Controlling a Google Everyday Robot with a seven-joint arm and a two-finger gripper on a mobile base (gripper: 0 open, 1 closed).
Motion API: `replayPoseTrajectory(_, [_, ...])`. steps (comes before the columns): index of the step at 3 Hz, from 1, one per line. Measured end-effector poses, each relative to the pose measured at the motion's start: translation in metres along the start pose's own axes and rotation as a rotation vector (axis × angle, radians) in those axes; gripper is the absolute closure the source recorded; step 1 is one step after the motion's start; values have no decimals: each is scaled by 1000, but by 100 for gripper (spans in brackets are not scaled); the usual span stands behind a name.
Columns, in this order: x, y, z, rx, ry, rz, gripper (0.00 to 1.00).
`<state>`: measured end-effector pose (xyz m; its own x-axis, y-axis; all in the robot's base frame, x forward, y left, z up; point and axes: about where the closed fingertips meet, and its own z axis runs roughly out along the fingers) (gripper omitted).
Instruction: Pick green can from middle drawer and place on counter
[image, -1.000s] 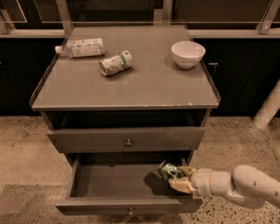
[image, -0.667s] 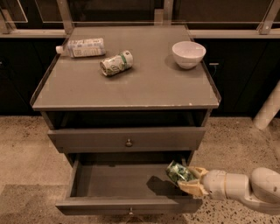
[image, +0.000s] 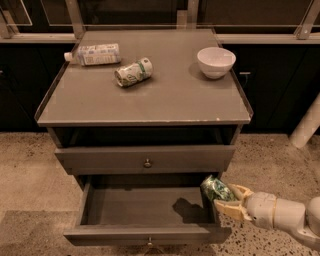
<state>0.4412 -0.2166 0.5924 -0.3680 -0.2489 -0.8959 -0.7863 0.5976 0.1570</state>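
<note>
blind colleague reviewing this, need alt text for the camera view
The gripper holds the green can over the right end of the open middle drawer. On the counter are a bottle and a pale can, both lying down, and a white bowl.

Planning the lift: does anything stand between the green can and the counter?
The gripper holds the green can at the middle drawer's right end. Above it are the closed upper drawer and the counter's front edge, so it likely must swing outward first. A bowl, pale can and bottle occupy the counter's rear.
</note>
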Motion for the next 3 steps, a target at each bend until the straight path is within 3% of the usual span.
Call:
replayPoseTrajectory(1, [-24,0,-17,-33,-38,-26,100])
replayPoseTrajectory(2, [-101,6,-72,-63,-135,-93,100])
replayPoseTrajectory(3, [-175,22,-124,-44,-183,-198,100])
